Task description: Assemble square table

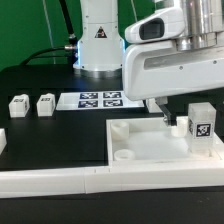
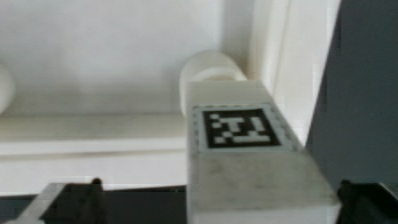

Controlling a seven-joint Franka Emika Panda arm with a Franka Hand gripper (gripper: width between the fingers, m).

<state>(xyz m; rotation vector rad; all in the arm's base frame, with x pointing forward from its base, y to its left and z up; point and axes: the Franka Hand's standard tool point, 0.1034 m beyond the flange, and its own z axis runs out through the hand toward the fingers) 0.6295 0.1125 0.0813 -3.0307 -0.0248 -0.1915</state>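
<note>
Outside, the gripper (image 1: 170, 116) hangs low over the table top (image 1: 135, 152), its jaws spread wide and holding nothing; one leg block (image 1: 200, 122) stands upright on that top towards the exterior view's right; a second leg (image 1: 18, 105) and a third leg (image 1: 45, 103) sit on the black worktop (image 1: 60, 135), left of the marker board (image 1: 100, 99). From the wrist, the leg block (image 2: 240, 130) shows its tag and sits between the dark fingers (image 2: 63, 202), a gap beside it.
</note>
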